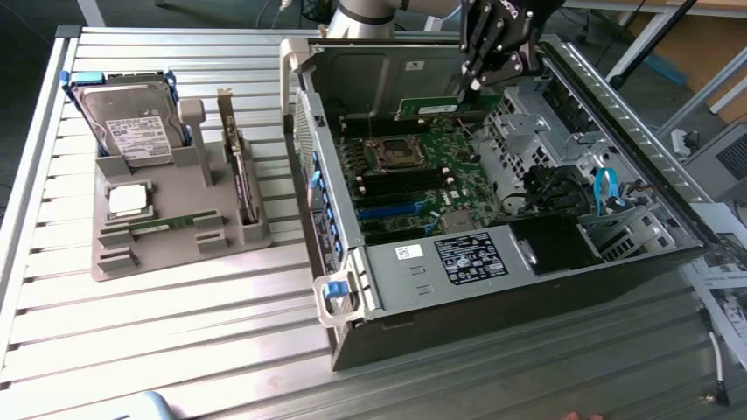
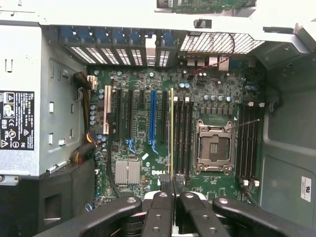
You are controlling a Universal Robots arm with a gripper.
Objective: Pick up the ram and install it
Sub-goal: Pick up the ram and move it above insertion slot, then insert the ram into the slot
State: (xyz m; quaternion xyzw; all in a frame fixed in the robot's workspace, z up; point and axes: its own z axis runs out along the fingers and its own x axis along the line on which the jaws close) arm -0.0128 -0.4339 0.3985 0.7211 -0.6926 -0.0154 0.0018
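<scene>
Over the open case [image 1: 373,74], ram [image 1: 435,108] edge-on in gripper [image 2: 171,181]

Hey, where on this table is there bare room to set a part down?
Free: the table slats bordered by the grey holder and the computer case, exterior view's lower left. Crowded: inside the case, where the gripper holds the ram.

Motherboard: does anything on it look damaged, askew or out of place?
Nothing looks damaged or askew. The processor socket stands empty, and the gripper holds the ram edge-on over the motherboard, not yet seated.
</scene>
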